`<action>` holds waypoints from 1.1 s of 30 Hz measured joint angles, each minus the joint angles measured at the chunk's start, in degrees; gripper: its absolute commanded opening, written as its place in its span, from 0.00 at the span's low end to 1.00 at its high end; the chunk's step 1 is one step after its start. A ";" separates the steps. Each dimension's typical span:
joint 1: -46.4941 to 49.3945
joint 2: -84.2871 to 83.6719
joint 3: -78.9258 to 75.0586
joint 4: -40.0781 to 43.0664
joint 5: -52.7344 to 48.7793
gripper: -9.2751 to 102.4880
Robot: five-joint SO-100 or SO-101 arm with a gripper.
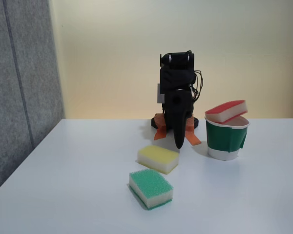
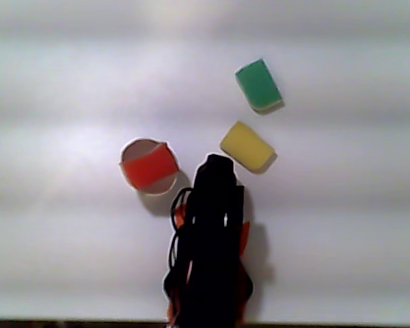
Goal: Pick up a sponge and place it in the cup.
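Observation:
The red-topped sponge [image 1: 227, 110] rests tilted on the rim of the green-banded paper cup [image 1: 226, 139], partly inside it; in the other view the sponge [image 2: 149, 166] lies across the cup's white rim [image 2: 139, 143]. My black gripper [image 1: 179, 144] points down at the table left of the cup, folded back near the arm's base, its fingers together with nothing between them. In the other view the gripper [image 2: 217, 162] sits between the cup and the yellow sponge, touching neither.
A yellow-topped sponge [image 1: 158, 158] lies just in front of the gripper, and a green-topped sponge [image 1: 151, 188] lies nearer the front of the white table [image 1: 63, 195]. Orange clamps [image 1: 160, 132] hold the arm's base. A grey panel [image 1: 19, 87] stands at the left.

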State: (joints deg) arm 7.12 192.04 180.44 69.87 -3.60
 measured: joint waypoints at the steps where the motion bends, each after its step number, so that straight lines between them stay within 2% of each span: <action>1: -0.26 0.00 0.62 -0.70 -0.18 0.08; 4: 1.05 0.00 1.67 -2.11 -0.26 0.08; 11: -0.18 -0.09 1.67 2.90 2.90 0.08; 33: -0.26 -0.09 1.67 2.99 4.57 0.09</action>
State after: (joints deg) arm 6.86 191.95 182.11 72.86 0.97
